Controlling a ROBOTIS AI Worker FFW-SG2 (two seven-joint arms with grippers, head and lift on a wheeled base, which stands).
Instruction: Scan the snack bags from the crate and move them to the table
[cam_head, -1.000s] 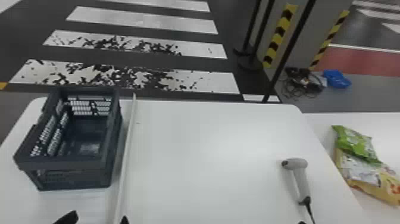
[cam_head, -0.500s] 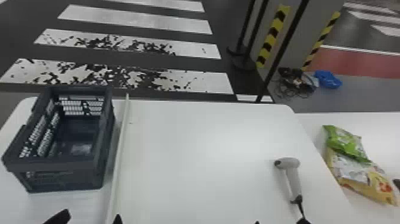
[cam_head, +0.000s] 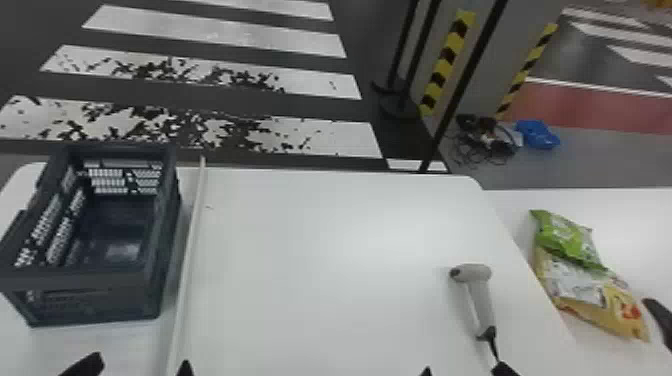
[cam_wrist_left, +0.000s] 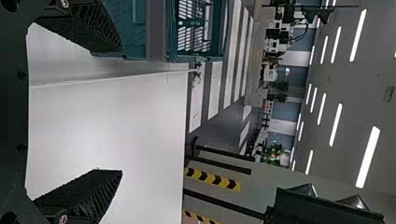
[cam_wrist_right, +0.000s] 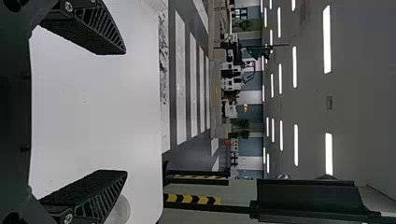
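Note:
At the head view's bottom edge are my left gripper (cam_head: 135, 369), below the dark crate (cam_head: 163, 240), and my right gripper (cam_head: 466, 371), near the scanner's cable. Both grippers are open and hold nothing, as the left gripper (cam_wrist_left: 121, 111) in its wrist view and the right gripper (cam_wrist_right: 125, 112) in its own also show. The crate's inner floor is visible, with no bag on it. The grey scanner (cam_head: 481, 305) lies at the table's right side. On the side surface, a green snack bag (cam_head: 567, 239) rests against yellow-and-white snack packaging (cam_head: 612, 310).
A thin pale strip (cam_head: 191, 250) runs along the white table (cam_head: 325, 260) beside the crate's right side. A dark object (cam_head: 660, 315) shows at the right edge, close to the bags. Black posts (cam_head: 462, 85) stand behind the table.
The head view has turned a little to the right, so the crate, scanner and bags sit farther left in it. More of the right gripper's tips shows, and a dark object has entered at right.

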